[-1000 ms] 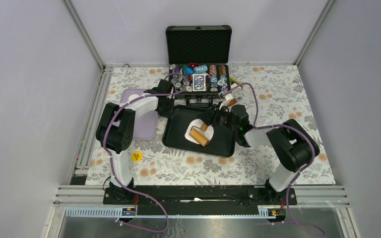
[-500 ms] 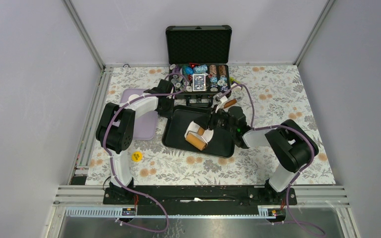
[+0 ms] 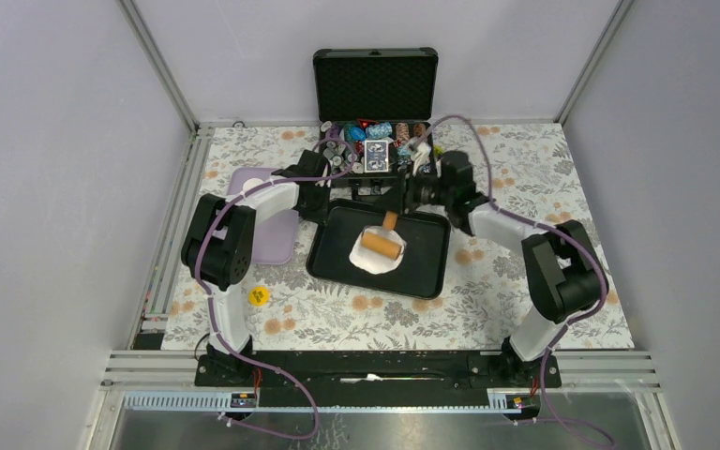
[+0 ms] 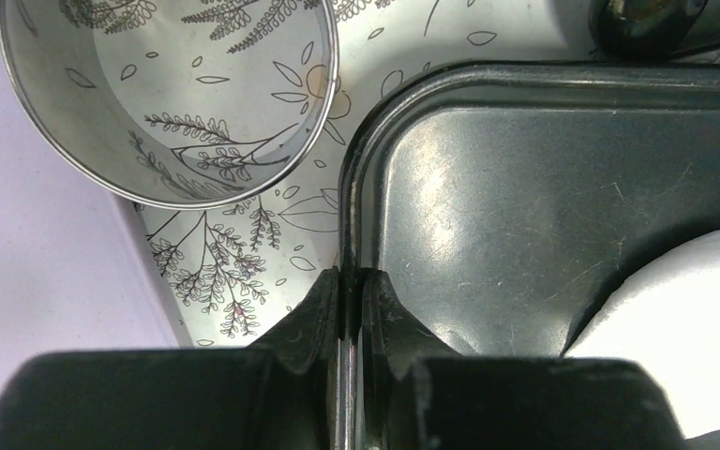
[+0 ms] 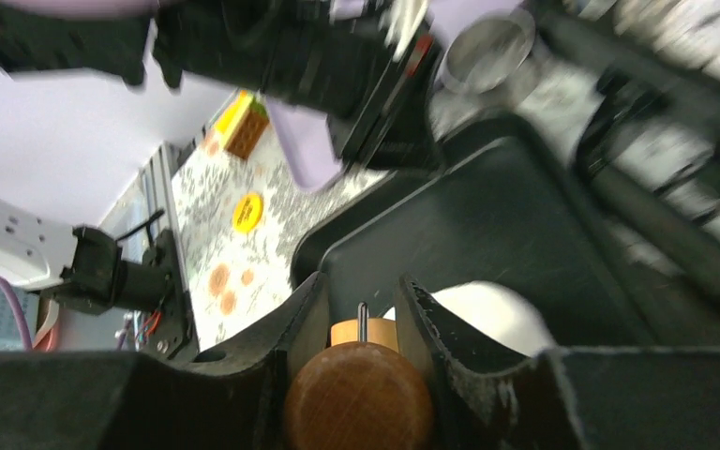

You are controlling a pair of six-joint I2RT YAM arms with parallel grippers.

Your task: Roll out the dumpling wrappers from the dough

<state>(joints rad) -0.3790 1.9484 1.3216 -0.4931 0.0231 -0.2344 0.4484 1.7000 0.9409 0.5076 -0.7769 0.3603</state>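
The white dough (image 3: 376, 255) lies as a flat pat in the black tray (image 3: 427, 267). A wooden roller (image 3: 382, 244) rests across it, its handle pointing to the back. My right gripper (image 3: 401, 203) reaches in from the tray's back edge and is shut on the roller's round handle (image 5: 358, 398); beyond the handle show the roller barrel (image 5: 364, 331) and the dough (image 5: 480, 314). My left gripper (image 4: 350, 277) is shut on the tray's left rim (image 4: 361, 197), with the dough (image 4: 694, 319) at the right. No dumpling wrappers are in view.
A steel ring cutter (image 4: 169, 94) stands beside the tray on the floral cloth. An open black case (image 3: 375, 150) of poker chips sits just behind the tray. A yellow disc (image 3: 259, 296) lies on the floral cloth at the front left.
The right arm has risen a little and turned. The roller turned with it, its handle now pointing to the back. The left gripper stayed put.
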